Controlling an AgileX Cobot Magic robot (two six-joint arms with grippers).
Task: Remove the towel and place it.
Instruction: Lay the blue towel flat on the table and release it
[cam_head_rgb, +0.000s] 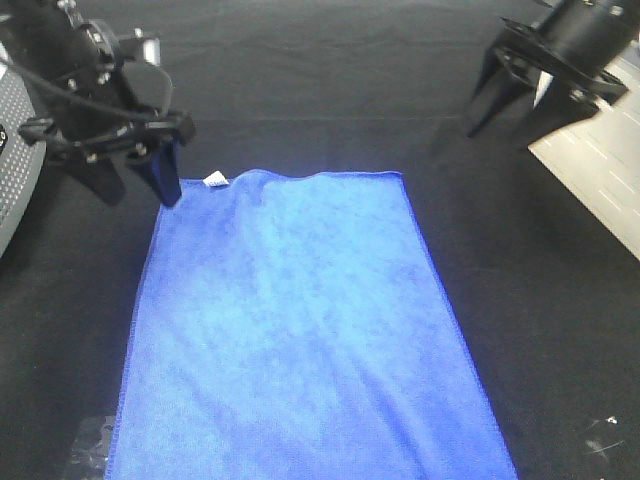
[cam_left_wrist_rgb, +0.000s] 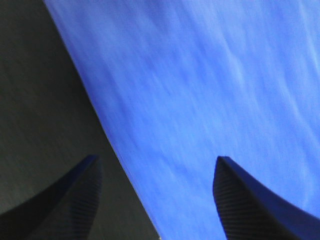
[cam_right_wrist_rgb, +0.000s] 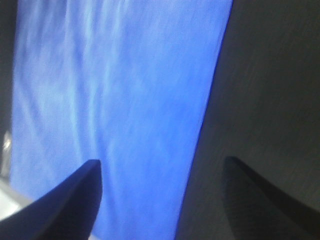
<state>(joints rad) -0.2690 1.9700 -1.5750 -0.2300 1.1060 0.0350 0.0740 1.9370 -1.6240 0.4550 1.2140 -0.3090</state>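
The towel is laid flat on the black cloth, and its near end is cut off by the near edge of the high view. A few soft folds are seen in the blue cloth. A small white tag is seen at its far left corner.

Just beside that tag, the left gripper is held above the far left corner. Its jaws are spread wide and nothing is held in them. In the left wrist view, one finger is seen over the towel and the other over the black cloth, with the towel's edge between them. The towel is not touched.

Farther back on the right, the right gripper is held over the black cloth, apart from the towel's far right corner. Its jaws are also spread wide, and nothing is held. A pale floor is seen past the cloth on the right.
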